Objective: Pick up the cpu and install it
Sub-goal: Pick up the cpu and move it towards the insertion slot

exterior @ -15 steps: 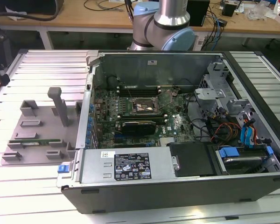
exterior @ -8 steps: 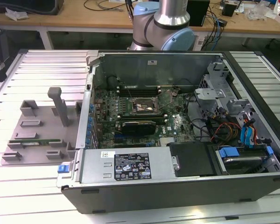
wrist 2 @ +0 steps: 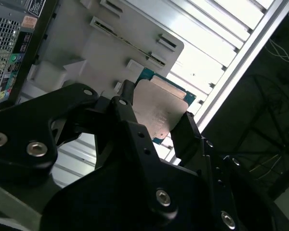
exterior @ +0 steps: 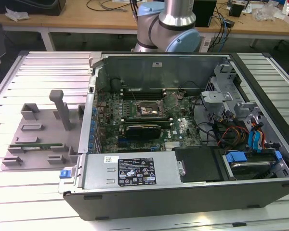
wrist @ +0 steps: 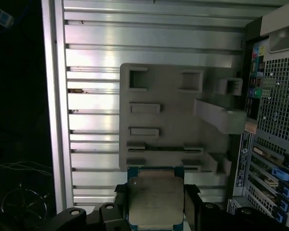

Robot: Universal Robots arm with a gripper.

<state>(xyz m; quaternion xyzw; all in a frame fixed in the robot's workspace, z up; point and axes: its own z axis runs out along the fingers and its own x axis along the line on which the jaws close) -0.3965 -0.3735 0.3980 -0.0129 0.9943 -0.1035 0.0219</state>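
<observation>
The cpu [wrist: 155,197], a small square chip with a dull silver metal top and a green-blue board edge, is held between my two black fingers [wrist: 191,204]. My gripper [wrist: 156,211] is shut on it in both wrist views, with the cpu [wrist 2: 161,113] and gripper [wrist 2: 158,107] hanging well above the grey plastic tray [wrist: 173,120]. The tray [exterior: 38,137] lies on the slatted table at the exterior view's left, beside the open computer case [exterior: 183,192]. Inside the case, the motherboard's square socket [exterior: 149,109] stands uncovered.
A long black card [exterior: 143,130] sits just in front of the socket. Drive cages, blue latches and loose cables [exterior: 241,134] crowd the case at the exterior view's right. The tray has an upright post [exterior: 62,109]. The arm's base [exterior: 171,24] rises behind the case.
</observation>
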